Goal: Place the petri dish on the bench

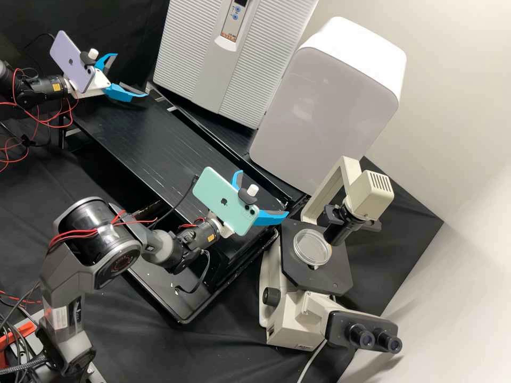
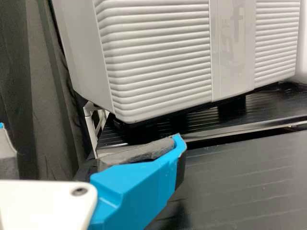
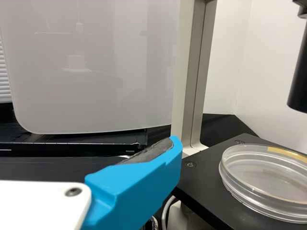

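The jaws of the right gripper (image 1: 264, 192) are spread apart with nothing held between them, above the end of the black tabletop (image 1: 154, 143) by the microscope (image 1: 290, 322). The jaws of the left gripper (image 1: 131, 75) are likewise parted and empty, over the tabletop's far end. Just beside the right jaws, the petri dish (image 1: 312, 247) is seen lying flat on the microscope's black stage (image 1: 334, 275), inside its edges and apart from both grippers. The task, it can be judged, has hardly been begun: the dish has not been gripped, and its place on the tabletop has not been reached. What appears to be left is the whole chain: the dish is to be grasped by its rim, lifted off the stage, carried over the tabletop's near edge, set down and released.
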`<state>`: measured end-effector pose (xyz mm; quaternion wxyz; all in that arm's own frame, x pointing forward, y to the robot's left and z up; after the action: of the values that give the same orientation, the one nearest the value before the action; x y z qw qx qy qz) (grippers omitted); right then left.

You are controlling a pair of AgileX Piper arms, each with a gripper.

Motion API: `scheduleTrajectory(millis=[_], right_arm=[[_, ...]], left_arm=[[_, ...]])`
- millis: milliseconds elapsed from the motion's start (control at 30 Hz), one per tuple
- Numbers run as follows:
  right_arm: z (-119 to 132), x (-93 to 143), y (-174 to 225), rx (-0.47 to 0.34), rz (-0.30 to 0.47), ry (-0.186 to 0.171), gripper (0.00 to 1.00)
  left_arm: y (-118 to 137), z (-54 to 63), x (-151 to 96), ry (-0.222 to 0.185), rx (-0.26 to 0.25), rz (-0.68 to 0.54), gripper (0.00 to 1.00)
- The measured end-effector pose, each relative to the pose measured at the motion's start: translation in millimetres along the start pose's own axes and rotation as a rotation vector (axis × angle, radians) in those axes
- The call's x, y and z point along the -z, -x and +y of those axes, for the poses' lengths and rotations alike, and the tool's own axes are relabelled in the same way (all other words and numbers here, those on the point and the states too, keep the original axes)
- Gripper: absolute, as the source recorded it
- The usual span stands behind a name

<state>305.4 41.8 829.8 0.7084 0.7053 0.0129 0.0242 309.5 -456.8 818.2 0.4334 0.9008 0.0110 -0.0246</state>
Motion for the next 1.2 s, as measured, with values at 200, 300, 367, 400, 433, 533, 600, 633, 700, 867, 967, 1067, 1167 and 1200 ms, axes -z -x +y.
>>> scheduleTrajectory(millis=[200,300,367,400,433,533,600,633,700,867,967,1067,1167,1200], right_arm=[[0.0,0.0,0.0,0.0,0.0,0.0,1.0],[0.0,0.0,0.0,0.0,0.0,0.0,1.0],[0.0,0.0,0.0,0.0,0.0,0.0,1.0],[0.0,0.0,0.0,0.0,0.0,0.0,1.0],[0.0,0.0,0.0,0.0,0.0,0.0,1.0],[-1.2,-1.1,2.2,-0.001,0.002,0.0,1.0],[-0.8,-4.9,5.9,-0.012,-0.002,0.0,1.0],[0.0,-6.8,9.1,-0.019,-0.005,0.001,1.0],[0.5,-12.8,17.3,-0.026,-0.022,0.003,1.0],[7.6,-23.4,34.1,-0.071,-0.048,0.005,1.0],[14.6,-29.0,44.1,-0.106,-0.059,0.013,1.0],[26.0,-35.2,53.5,-0.154,-0.075,0.029,1.0],[37.6,-38.6,58.5,-0.202,-0.081,0.045,1.0],[40.3,-39.8,59.5,-0.214,-0.083,0.049,1.0]], left_arm=[[0.0,0.0,0.0,0.0,0.0,0.0,1.0],[0.0,0.0,0.0,0.0,0.0,0.0,1.0],[0.0,0.0,0.0,0.0,0.0,0.0,1.0],[0.0,0.0,0.0,0.0,0.0,0.0,1.0],[0.0,0.0,0.0,0.0,0.0,0.0,1.0],[0.0,0.0,0.0,0.0,0.0,0.0,1.0],[0.0,0.0,0.0,0.0,0.0,0.0,1.0],[0.0,0.0,0.0,0.0,0.0,0.0,1.0],[0.0,0.0,0.0,0.0,0.0,0.0,1.0],[0.0,0.0,0.0,0.0,0.0,0.0,1.0],[0.0,0.0,0.0,0.0,0.0,0.0,1.0],[0.0,0.0,0.0,0.0,0.0,0.0,1.0],[0.0,0.0,0.0,0.0,0.0,0.0,1.0],[0.0,0.0,0.0,0.0,0.0,0.0,1.0]])
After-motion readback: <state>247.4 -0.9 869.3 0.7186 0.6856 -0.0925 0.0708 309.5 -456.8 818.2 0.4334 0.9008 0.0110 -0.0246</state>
